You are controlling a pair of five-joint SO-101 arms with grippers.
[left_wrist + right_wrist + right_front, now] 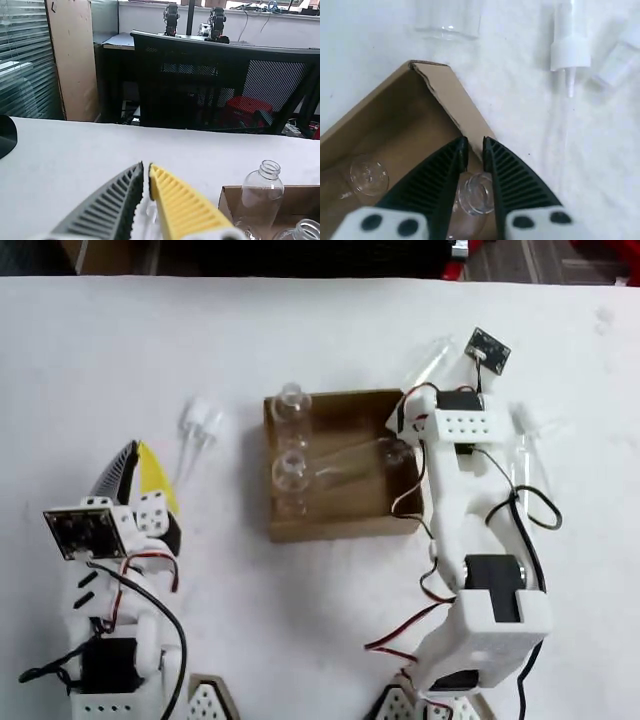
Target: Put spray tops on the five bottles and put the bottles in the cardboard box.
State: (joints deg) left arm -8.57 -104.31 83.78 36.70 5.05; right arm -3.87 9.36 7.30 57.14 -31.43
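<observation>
The left gripper (136, 447) sits at the near left of the white surface (300, 330). Its grey and yellow jaws are closed tip to tip and hold nothing. Just to its right, a pair of spray tops (203, 422) lies on the surface with the dip tubes trailing toward the near edge, between the left gripper and the cardboard box (340, 528). The cardboard box sits at the centre of the surface with its top open. Against its left wall stand two clear bottles, the rear bottle (291, 400) in the far left corner and the front bottle (290, 475) just nearer. Both are upright, with open mouths and no spray tops fitted. A third, the lying bottle (350, 460), rests on its side across the box floor with its neck toward the right wall. The right gripper (475, 145) is over the right end of the box. The neck of the lying bottle shows between its black jaws, but whether the jaws clamp the neck cannot be determined. A loose bottle (432, 358) lies on the surface beyond the far right corner of the box. To the right of the right arm, two spray tops lie on the surface, well apart from the box.
</observation>
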